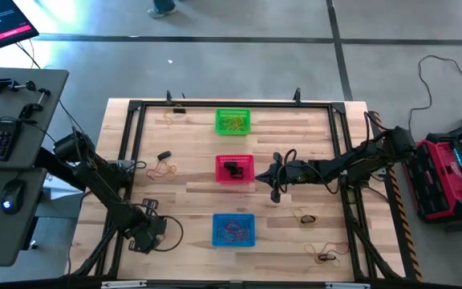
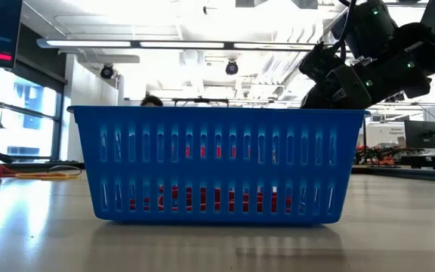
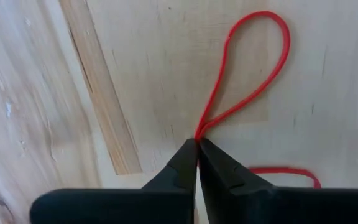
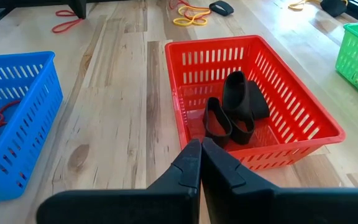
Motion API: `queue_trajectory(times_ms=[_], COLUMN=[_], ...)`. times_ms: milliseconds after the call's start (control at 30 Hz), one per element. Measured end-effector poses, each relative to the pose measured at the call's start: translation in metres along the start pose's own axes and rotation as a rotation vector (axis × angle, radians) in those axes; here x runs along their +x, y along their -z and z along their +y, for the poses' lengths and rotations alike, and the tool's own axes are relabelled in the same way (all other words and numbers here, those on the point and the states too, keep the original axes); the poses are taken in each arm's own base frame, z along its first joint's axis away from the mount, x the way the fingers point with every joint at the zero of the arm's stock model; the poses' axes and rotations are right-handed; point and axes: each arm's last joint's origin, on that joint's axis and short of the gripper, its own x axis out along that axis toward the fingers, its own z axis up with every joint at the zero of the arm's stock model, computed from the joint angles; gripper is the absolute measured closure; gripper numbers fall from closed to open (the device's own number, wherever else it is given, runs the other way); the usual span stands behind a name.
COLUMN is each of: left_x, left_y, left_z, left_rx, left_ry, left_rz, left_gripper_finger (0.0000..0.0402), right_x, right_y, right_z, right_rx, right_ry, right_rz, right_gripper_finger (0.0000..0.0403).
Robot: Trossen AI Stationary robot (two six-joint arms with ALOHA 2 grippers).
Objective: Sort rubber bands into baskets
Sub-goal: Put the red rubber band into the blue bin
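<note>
Between left gripper tips: red band

Bright, even indoor light from ceiling strip lights, white glare on the floor near the desk, pale sheen across the wooden surface, soft faint shadows, left wrist close-up slightly soft.

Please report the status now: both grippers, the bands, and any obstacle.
Left gripper shut on red band, on table. Right gripper shut, empty, beside red basket. No obstacle seen.
</note>
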Motion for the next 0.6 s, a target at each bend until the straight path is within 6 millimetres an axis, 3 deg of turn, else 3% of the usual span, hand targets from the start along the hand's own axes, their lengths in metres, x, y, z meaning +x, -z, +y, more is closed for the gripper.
queue_trajectory(times_ms=[233, 600], left_x=[-0.005, -0.044], left_y=[-0.006, -0.02], left_z=[0.009, 0.042], left_rx=[-0.007, -0.014], left_ry=[-0.073, -0.17], left_rz=[-0.089, -0.392], left_gripper_finger=[0.0401, 0.0401], right_x=[0.0, 0.0], right_y=[0.0, 0.0], right_z=[0.0, 0.0], right_rx=[0.0, 0.014], right_ry=[0.0, 0.0], right_rz=[0.0, 0.0], right_gripper_finger=[0.0402, 0.0402])
